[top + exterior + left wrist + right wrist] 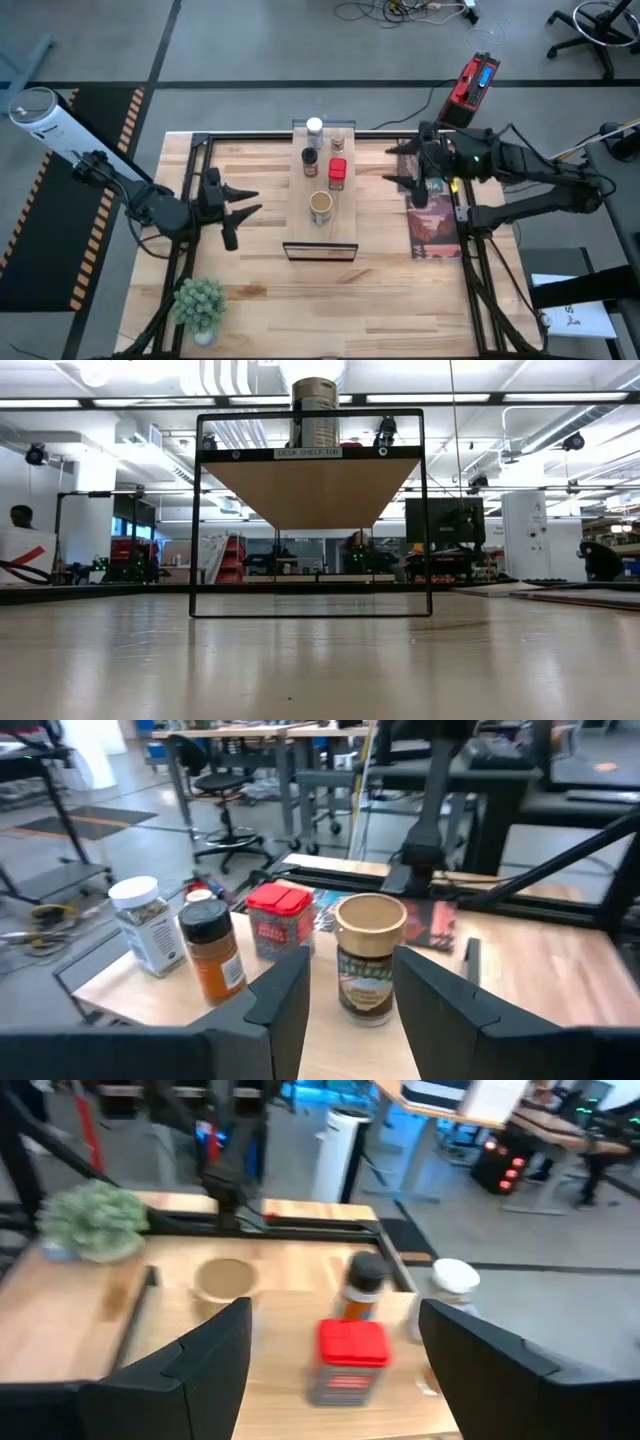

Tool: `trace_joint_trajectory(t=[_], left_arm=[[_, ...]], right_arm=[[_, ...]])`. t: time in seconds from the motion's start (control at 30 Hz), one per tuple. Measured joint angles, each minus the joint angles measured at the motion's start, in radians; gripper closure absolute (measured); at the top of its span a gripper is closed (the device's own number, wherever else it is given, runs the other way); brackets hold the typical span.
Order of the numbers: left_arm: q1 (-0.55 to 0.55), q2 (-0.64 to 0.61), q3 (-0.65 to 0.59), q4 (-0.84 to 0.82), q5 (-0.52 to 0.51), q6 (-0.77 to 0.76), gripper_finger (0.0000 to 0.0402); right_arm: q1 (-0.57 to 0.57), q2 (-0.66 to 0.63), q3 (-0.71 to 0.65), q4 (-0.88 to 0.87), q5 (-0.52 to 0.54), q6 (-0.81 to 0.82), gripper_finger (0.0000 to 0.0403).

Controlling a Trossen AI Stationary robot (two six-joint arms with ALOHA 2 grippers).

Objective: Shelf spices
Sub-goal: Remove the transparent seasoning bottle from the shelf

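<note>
Keeping both arms clear is wise: all five spices (322, 170) already stand on the shelf (345, 232) at frame centre, left gripper (250, 201) and right gripper (392, 163) spread, empty

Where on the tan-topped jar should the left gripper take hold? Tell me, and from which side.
Grip the tan-topped jar around its round body, below the lid, coming level from the left arm's side. It stands upright, framed by the open left gripper. The red tin stands close behind.

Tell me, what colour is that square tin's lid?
Red, on the red tin; the right wrist view shows it best.
</note>
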Motion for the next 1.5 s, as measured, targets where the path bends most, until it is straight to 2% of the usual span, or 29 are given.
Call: trace_joint_trajectory(t=[0.27, 0.47, 0.6, 0.8, 1.0, 1.27, 1.5], left_arm=[[0.0, 0.075, 0.016, 0.069, -0.039, -0.01, 0.0269], [0.0, 0.075, 0.026, 0.066, -0.13, -0.02, 0.0269], [0.001, 0.061, 0.026, 0.049, -0.155, -0.007, 0.0269], [0.035, 0.036, 0.026, -0.019, -0.164, 0.072, 0.0269], [0.147, 0.003, 0.025, -0.109, -0.165, 0.102, 0.0269], [0.291, 0.003, 0.023, -0.128, -0.012, 0.116, 0.0269], [0.416, 0.027, 0.023, -0.126, 0.11, 0.159, 0.0269]], right_arm=[[-0.211, 0.071, 0.026, 0.007, -0.196, -0.1, 0.0152], [-0.384, 0.149, 0.023, 0.034, -0.346, -0.147, 0.0153], [-0.489, 0.219, 0.022, 0.096, -0.447, -0.16, 0.0148], [-0.567, 0.352, 0.021, 0.179, -0.518, -0.18, 0.0142], [-0.595, 0.468, 0.021, 0.21, -0.549, -0.21, 0.0146], [-0.611, 0.513, 0.025, 0.227, -0.61, -0.227, 0.0152], [-0.611, 0.512, 0.024, 0.236, -0.634, -0.245, 0.0128]])
